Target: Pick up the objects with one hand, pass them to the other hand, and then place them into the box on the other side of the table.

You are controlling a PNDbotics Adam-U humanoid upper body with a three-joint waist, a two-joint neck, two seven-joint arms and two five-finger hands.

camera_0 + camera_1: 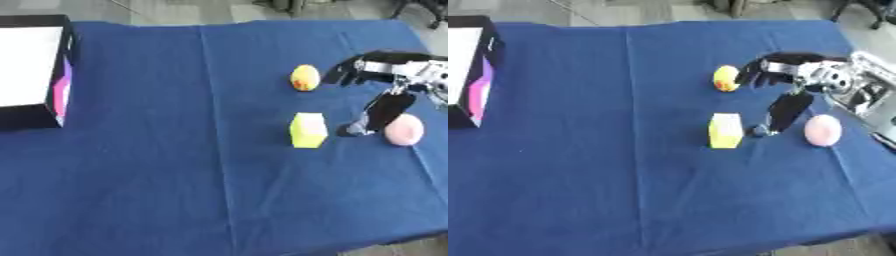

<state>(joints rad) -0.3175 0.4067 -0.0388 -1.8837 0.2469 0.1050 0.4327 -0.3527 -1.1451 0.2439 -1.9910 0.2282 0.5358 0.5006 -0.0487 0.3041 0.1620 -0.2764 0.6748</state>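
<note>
- The right hand (385,92) comes in from the right edge of the surface, fingers spread and holding nothing; one part reaches toward the yellow ball, another hangs down with its tip well above the cloth between the yellow block and the pink ball.
- The left hand is nowhere in either view.
- The yellow ball (304,77) sits right of the middle toward the far edge, just beside the outstretched fingers but apart from them. It looks small, round and smooth with a reddish mark, so it will likely roll at a nudge; a wrap from above over its widest part seems safest.
- The yellow block (308,130) stands nearer the middle of the surface. Flat faces, probably light and stiff; its two opposite sides offer an easy pinch.
- The pink ball (404,129) lies close to the right edge, lower than the hanging finger and apart from it. It looks soft, perhaps squashy, and could roll off that edge.
- The box (35,70), black-walled with a white inside, waits at the far left corner, well apart from all three.
- The blue cloth (175,175) between them carries nothing, so the path across looks free.
</note>
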